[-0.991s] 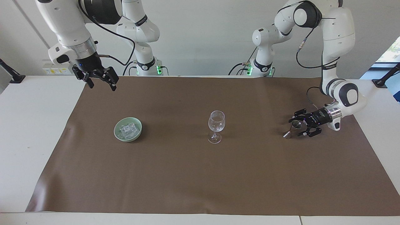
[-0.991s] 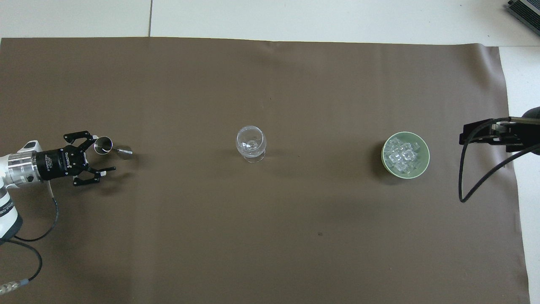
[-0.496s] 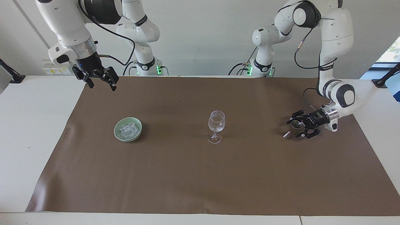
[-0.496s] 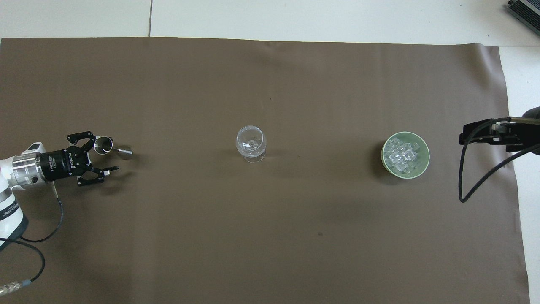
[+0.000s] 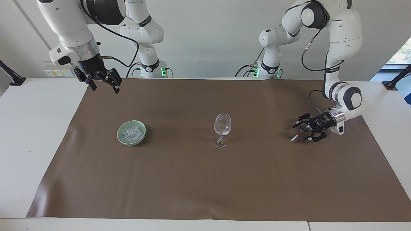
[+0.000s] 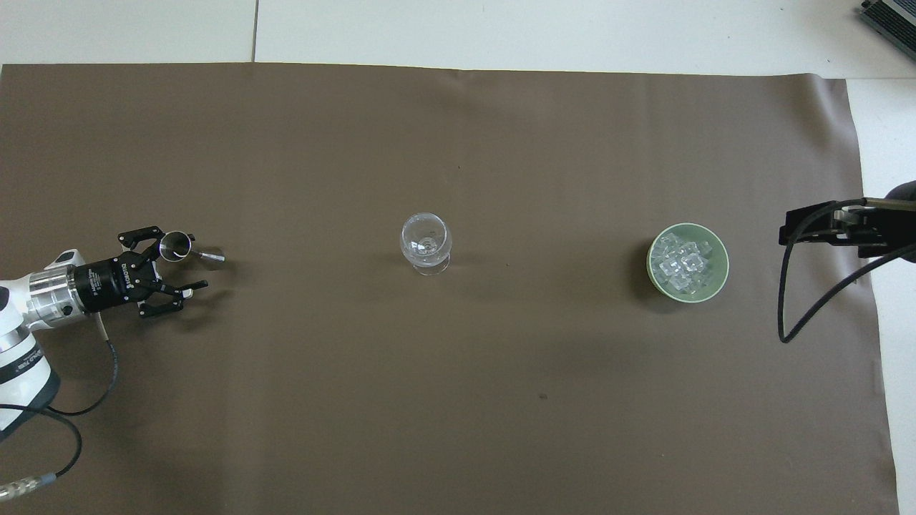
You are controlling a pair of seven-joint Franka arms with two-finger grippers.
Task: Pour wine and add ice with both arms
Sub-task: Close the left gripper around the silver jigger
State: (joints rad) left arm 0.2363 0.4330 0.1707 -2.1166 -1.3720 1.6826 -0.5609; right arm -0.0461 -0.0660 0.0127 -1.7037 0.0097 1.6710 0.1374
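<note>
A clear stemmed glass (image 5: 222,129) (image 6: 426,243) stands upright mid-mat. The ice (image 5: 131,133) (image 6: 685,262) is a heap of small clear cubes in a pale green bowl (image 5: 141,138) (image 6: 721,280) toward the right arm's end. No wine shows in either view. A small metal jigger (image 5: 303,129) (image 6: 175,245) stands toward the left arm's end. My left gripper (image 5: 301,131) (image 6: 179,266) lies low and level there, open, one finger on each side of the jigger. My right gripper (image 5: 105,89) hangs open, high over the mat's corner near its base.
A brown mat (image 5: 205,186) (image 6: 458,143) covers most of the white table (image 5: 32,128). A black cable (image 6: 809,315) loops down from the right arm beside the bowl. Black clamp mounts (image 5: 13,78) sit at the table's two ends.
The left wrist has sunk lower and swung slightly, its fingers drawing a little closer around the jigger. The right arm, glass and bowl have not moved.
</note>
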